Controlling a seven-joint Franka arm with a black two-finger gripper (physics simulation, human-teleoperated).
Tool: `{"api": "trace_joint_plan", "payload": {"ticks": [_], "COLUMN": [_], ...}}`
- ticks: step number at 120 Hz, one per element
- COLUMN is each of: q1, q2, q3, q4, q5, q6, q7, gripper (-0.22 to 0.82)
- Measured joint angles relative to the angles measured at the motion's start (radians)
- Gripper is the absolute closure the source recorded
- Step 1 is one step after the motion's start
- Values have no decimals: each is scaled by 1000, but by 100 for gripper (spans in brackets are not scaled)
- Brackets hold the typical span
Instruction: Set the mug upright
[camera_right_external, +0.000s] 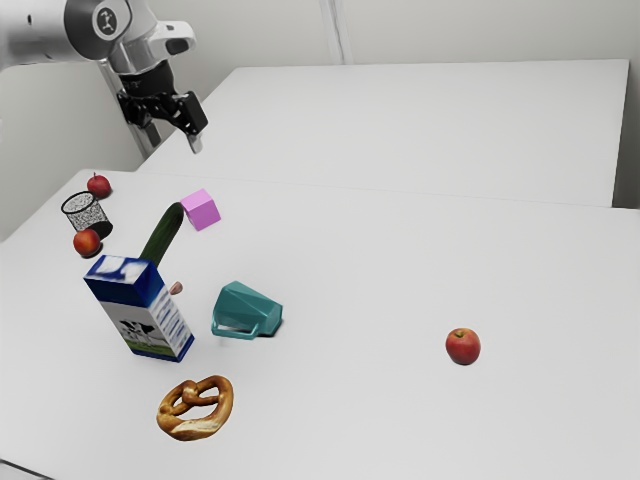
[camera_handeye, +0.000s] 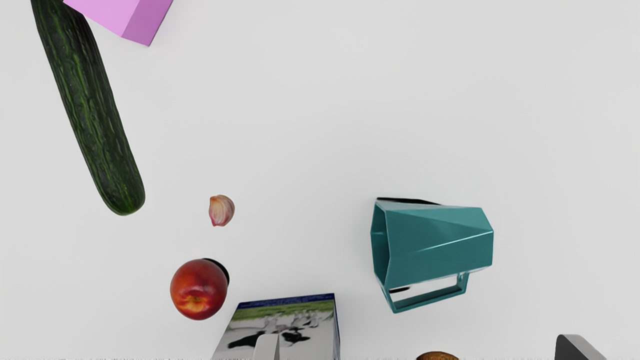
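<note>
The claw (camera_right_external: 174, 143) hangs released, seemingly high, and the teal mug (camera_handeye: 440, 245) lies on its side.

And there's the teal mug (camera_right_external: 246, 309) on its side, just left of centre, milk carton (camera_right_external: 139, 309) standing to its left, pretzel (camera_right_external: 195, 409) below, the jaws (camera_right_external: 174, 142) up at upper left!
</note>
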Motion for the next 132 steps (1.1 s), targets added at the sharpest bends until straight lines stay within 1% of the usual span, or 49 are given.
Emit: {"api": "trace_joint_plan", "payload": {"ticks": [27, 49, 55, 61, 67, 80, 99, 108, 132], "q1": [-1, -3, -10, -15, 3, 52, 43, 47, 79], "q2": [1, -5, -6, -6, -6, -5, -1, 16, 111], "q3": [-1, 2, 25, 70, 106, 129, 137, 139, 140], "q4": [-5, -57, -88, -132, -180, -295, -412, -432, -451], "q5": [-7, -47, -95, -164, -232, -347, -443, -468, -555], "q6": [-5, -5, -5, -3, 4, 45, 130, 170, 233], "q7": [3, 6, 15, 30, 50, 107, 194, 234, 339], "gripper": [0, 0, 0, 0, 0, 0, 0, 0, 0]}}
